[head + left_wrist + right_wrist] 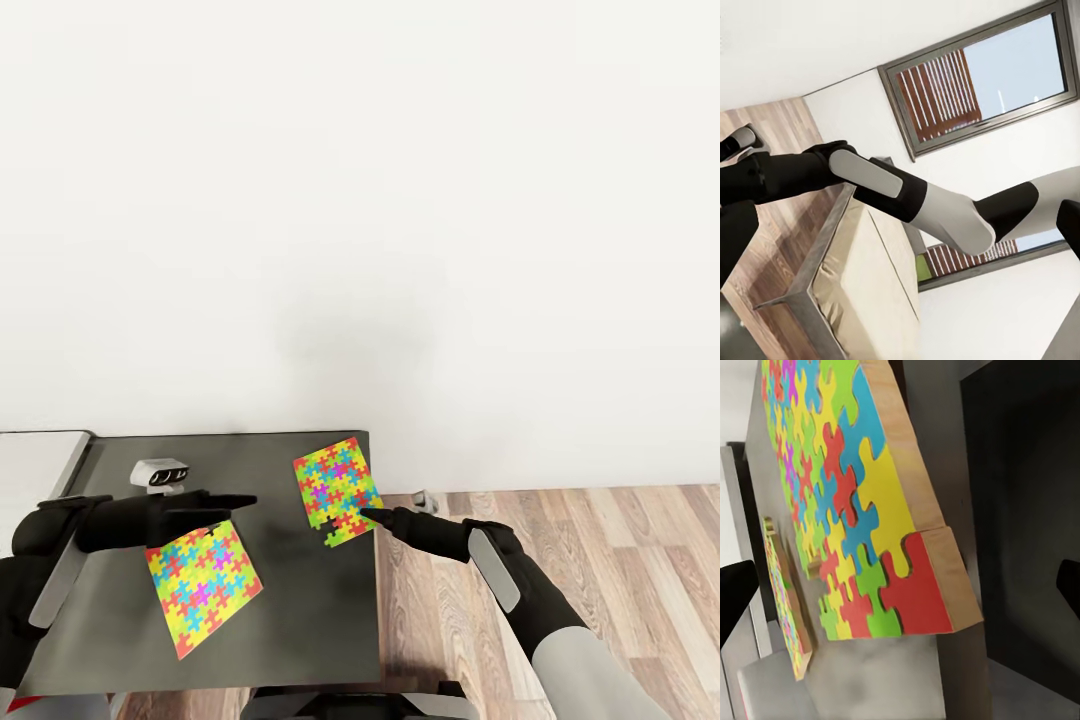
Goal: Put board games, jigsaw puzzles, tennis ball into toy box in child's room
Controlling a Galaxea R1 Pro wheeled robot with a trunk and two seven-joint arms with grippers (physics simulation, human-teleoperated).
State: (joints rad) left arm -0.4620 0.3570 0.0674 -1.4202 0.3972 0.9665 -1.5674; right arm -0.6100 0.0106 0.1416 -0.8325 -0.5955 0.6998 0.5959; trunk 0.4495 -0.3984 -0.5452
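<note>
Puzzle (337, 487) by the table's (300, 600) edge: right gripper (378, 517), jaws spread, should straddle its overhanging corner squarely; left gripper's (236, 502) state unclear.

I see two bright multicoloured jigsaw puzzles lying flat on the dark grey table top (300, 610): the far puzzle (337, 490) near its right edge, the near puzzle (203, 586) left of it, well apart.
</note>
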